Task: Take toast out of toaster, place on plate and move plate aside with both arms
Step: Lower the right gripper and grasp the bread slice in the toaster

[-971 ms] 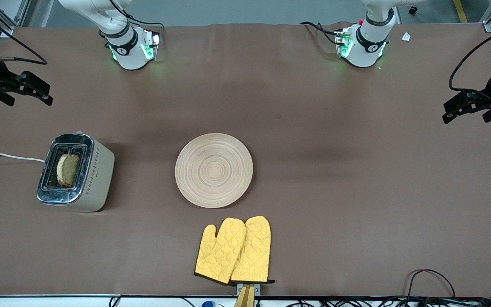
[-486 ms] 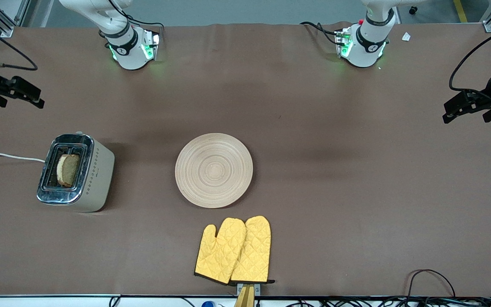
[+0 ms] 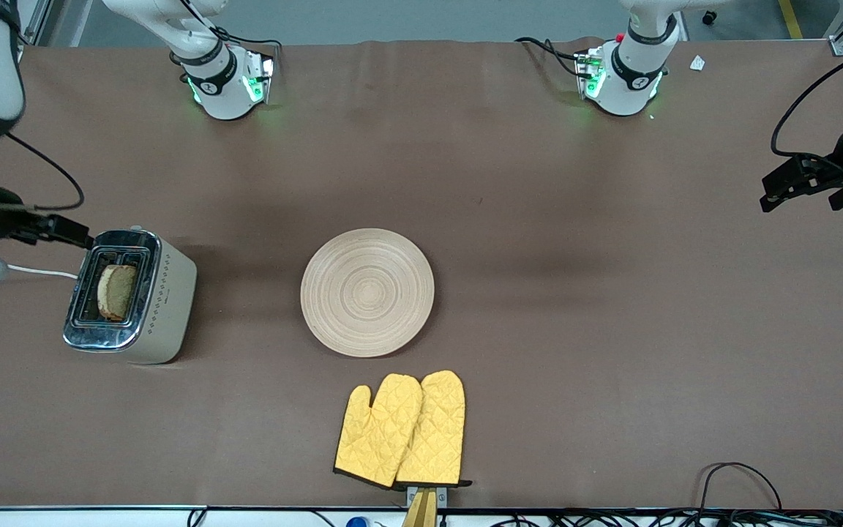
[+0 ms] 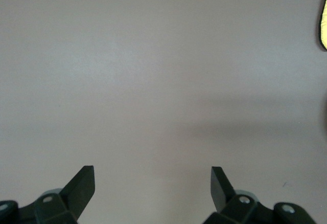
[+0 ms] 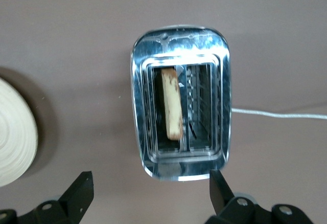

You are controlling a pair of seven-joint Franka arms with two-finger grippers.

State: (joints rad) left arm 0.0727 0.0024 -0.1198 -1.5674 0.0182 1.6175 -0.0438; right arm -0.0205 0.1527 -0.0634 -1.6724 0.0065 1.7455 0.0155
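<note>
The toast (image 3: 115,291) stands upright in one slot of a chrome-topped toaster (image 3: 129,296) toward the right arm's end of the table. In the right wrist view the toast (image 5: 172,104) and the toaster (image 5: 180,101) lie just ahead of my right gripper (image 5: 150,193), which is open and empty. From the front, the right gripper (image 3: 63,231) hangs by the toaster's end that is farther from the camera. The round wooden plate (image 3: 367,293) lies bare at mid-table; its rim (image 5: 15,132) shows in the right wrist view. My left gripper (image 3: 767,194) waits open over the left arm's end of the table, with its fingers (image 4: 82,185) over bare tabletop.
Two yellow oven mitts (image 3: 401,430) lie nearer to the camera than the plate; a mitt's edge (image 4: 323,24) shows in the left wrist view. The toaster's white cord (image 3: 15,269) runs off the table's end. Cables (image 3: 740,476) lie at the table's near edge.
My right arm has swung in from the table's end and now hangs by the toaster. The left arm, toast and plate have not moved.
</note>
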